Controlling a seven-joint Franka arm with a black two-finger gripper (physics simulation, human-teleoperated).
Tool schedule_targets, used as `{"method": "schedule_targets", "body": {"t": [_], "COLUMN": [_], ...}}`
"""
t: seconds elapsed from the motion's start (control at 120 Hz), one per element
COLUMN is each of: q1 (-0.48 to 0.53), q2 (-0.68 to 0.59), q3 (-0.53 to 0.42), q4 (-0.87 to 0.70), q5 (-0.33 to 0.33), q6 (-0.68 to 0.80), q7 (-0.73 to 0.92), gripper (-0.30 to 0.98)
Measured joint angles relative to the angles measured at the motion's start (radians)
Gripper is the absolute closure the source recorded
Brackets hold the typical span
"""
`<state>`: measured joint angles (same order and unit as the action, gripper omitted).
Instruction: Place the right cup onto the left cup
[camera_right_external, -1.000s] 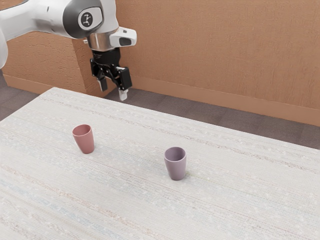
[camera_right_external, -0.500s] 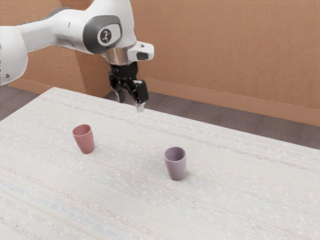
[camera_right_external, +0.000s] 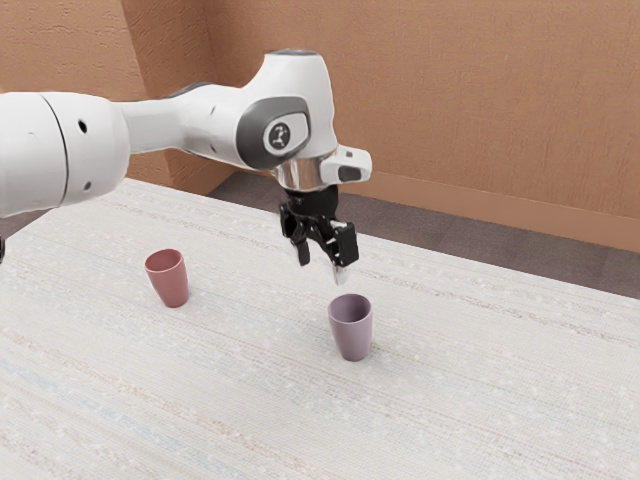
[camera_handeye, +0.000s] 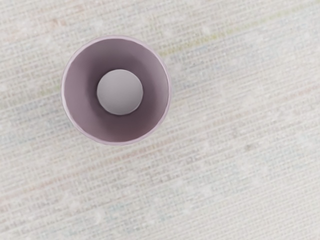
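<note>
My black gripper (camera_right_external: 322, 268) hangs open above the table, a little above and toward the exterior view's left of the purple cup (camera_right_external: 352, 330), not touching it. That cup stands upright with its mouth up. In the wrist view I look straight down into the purple cup (camera_handeye: 120, 92), with its pale round bottom visible inside. The red cup (camera_right_external: 169, 280) stands upright toward the exterior view's left, well apart from the purple one and from my gripper.
Both cups stand on a table with a pale, streaked woven-looking top (camera_right_external: 250, 400). Its far edge runs behind the gripper, with a dark floor (camera_right_external: 460, 245) and an orange-brown wall (camera_right_external: 500, 100) beyond.
My arm has swung toward the exterior view's right and lower, bringing the gripper from behind the table's far edge to near the purple cup. Both cups have stayed put.
</note>
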<state>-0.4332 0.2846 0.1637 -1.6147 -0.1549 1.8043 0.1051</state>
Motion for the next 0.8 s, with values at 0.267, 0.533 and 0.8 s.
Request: {"method": "schedule_targets", "body": {"t": [0.267, 0.533, 0.8], "q1": [-0.042, -0.062, -0.049], "q2": [0.083, 0.158, 0.245], "q3": [0.003, 0.012, 0.016], "q4": [0.010, 0.058, 0.109], "q5": [-0.053, -0.075, -0.076], "q6": [0.068, 0.103, 0.113], "q7": [-0.017, -0.028, -0.032], "gripper": [0.07, 0.10, 0.13]}}
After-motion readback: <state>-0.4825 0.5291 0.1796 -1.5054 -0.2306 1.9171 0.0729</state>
